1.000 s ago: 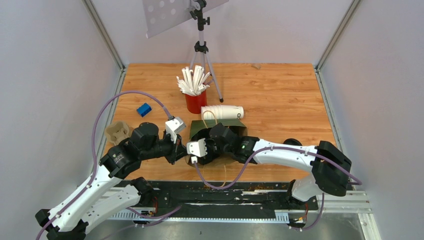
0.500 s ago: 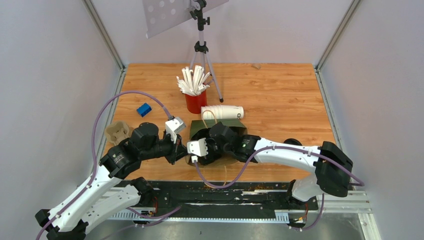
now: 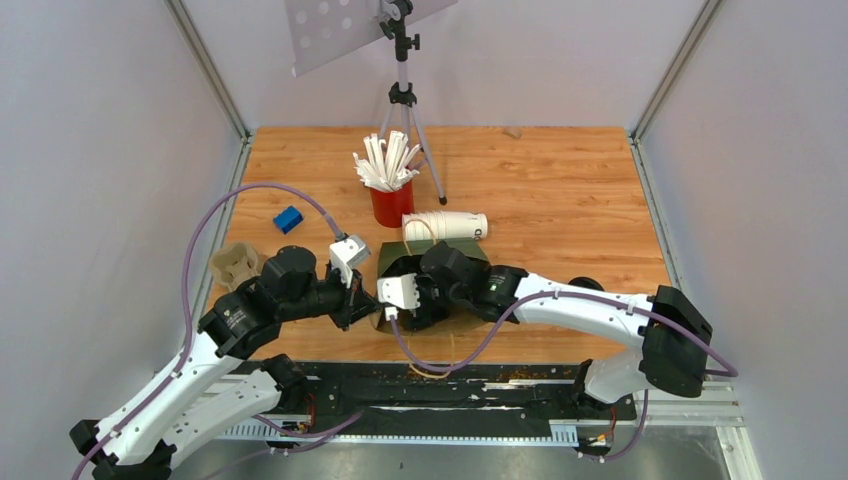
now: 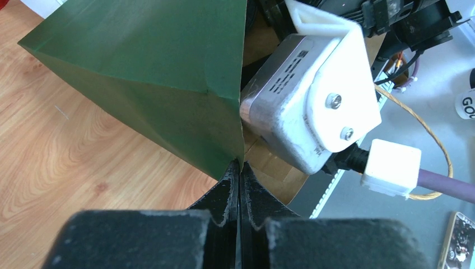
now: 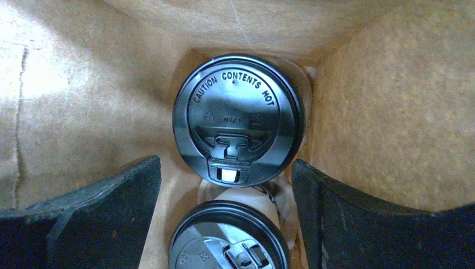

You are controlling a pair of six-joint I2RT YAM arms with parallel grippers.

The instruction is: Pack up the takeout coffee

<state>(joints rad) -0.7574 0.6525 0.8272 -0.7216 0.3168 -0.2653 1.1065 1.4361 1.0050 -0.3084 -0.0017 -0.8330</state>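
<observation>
My right pincer (image 5: 227, 168), wide and empty above the lidded cup (image 5: 235, 112), should lift straight out; my left pincer (image 4: 239, 175) clamps the bag (image 4: 145, 73) rim.

The top external camera sits high above and behind the arm bases, facing forward and down over the whole surface (image 3: 560, 180) from far off. The left wrist camera looks along the left tool (image 4: 240, 171) at close range, onto an outer corner of the green bag (image 4: 151, 73). The right wrist camera peers straight down inside that bag, past the right tool (image 5: 225, 165). All three views share the bag.
</observation>
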